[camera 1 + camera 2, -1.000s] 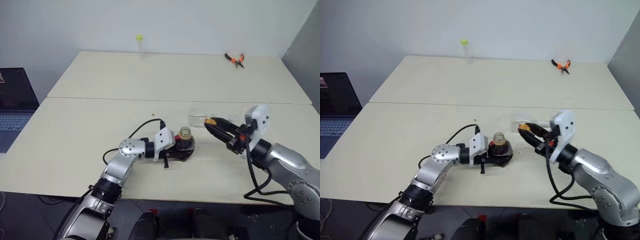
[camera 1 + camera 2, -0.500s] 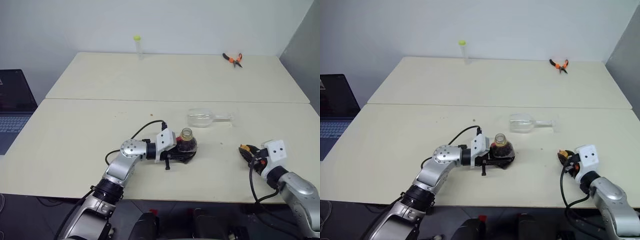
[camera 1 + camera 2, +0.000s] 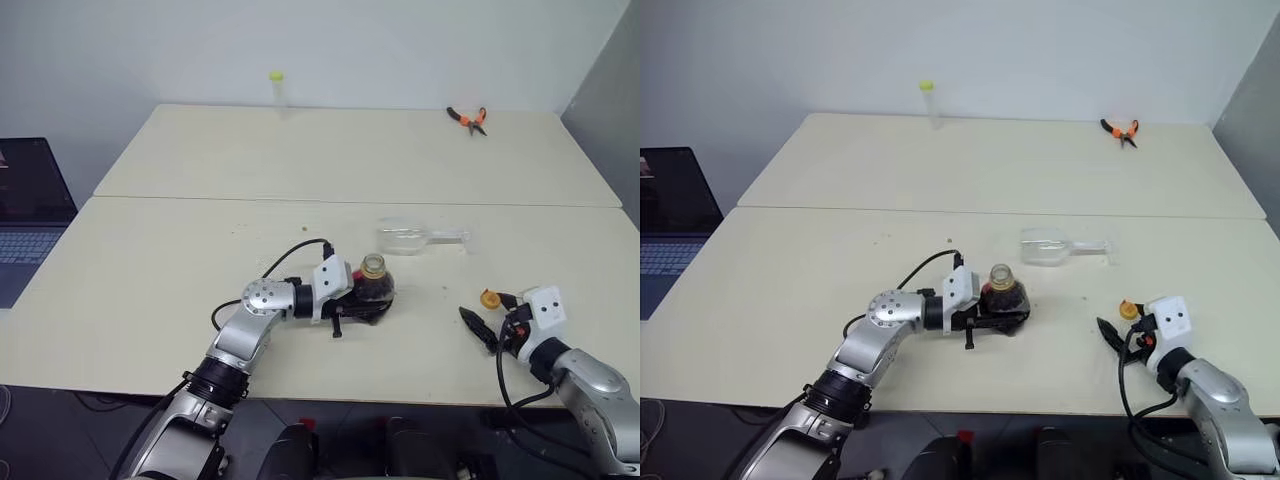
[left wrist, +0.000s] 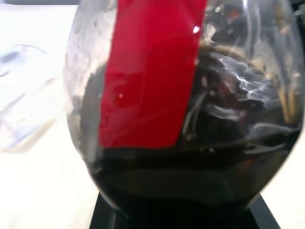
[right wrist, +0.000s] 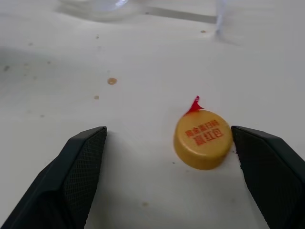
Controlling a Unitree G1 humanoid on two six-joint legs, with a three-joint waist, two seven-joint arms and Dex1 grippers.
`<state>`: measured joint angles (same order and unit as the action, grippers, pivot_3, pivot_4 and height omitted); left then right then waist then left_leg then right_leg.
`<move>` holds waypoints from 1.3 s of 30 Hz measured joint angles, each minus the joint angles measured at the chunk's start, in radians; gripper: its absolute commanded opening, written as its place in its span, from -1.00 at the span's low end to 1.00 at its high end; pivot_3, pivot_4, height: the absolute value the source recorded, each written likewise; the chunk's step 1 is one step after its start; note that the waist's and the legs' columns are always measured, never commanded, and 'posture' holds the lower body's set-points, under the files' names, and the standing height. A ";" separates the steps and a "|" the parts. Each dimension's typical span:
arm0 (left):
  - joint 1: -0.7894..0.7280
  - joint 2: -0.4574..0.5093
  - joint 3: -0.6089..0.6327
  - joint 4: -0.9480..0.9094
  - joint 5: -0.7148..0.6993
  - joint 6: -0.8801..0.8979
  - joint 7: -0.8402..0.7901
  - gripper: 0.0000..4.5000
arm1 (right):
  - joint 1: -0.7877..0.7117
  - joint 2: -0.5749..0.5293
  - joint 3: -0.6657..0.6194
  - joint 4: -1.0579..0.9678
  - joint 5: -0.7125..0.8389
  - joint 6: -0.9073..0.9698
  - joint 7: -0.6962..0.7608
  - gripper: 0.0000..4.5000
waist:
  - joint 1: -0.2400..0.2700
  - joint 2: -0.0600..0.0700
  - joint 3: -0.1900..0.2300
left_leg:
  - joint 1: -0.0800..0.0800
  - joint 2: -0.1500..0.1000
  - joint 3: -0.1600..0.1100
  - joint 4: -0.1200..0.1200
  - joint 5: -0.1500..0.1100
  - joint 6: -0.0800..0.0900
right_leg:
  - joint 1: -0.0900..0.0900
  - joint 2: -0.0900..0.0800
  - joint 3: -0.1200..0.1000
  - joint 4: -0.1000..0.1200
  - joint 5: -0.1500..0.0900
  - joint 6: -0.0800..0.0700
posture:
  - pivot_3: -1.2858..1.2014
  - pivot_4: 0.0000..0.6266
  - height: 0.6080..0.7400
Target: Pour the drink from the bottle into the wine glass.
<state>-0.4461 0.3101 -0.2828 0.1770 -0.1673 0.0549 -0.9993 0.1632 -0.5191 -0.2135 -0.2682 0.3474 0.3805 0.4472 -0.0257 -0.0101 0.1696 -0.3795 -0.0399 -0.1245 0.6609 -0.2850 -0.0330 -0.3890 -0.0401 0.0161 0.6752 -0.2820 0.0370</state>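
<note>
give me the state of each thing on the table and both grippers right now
small squat clear plastic bottle: upright, uncapped, dark drink inside
yellow-orange cap: off, lying on table
clear stemmed wine glass: on its side, empty
left gripper: shut on bottle
right gripper: open, cap between fingers

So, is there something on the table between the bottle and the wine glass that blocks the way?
Nothing visible does. The bottle, uncapped and held in the left claw, has bare table between it and the wine glass. But the glass lies on its side. The cap sits apart, by the right claw.
</note>
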 measured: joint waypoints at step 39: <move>-0.363 0.120 0.527 0.945 0.047 -0.340 0.745 0.60 | -0.638 0.071 0.493 -0.196 0.031 0.259 0.190 1.00 | -0.008 -0.003 0.001 | -0.006 -0.001 -0.002 0.001 0.002 -0.004 | -0.010 -0.001 -0.001 0.005 0.000 0.000 | 0.03 -0.52 1.00</move>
<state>-0.8095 0.4306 0.2443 1.1222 -0.1199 -0.2853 -0.2546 -0.4743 -0.4483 0.2791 -0.4640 0.3787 0.6393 0.6375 -0.0334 -0.0133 0.1707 -0.3851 -0.0411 -0.1261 0.6618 -0.2826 -0.0373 -0.3995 -0.0413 0.0155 0.6800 -0.2817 0.0367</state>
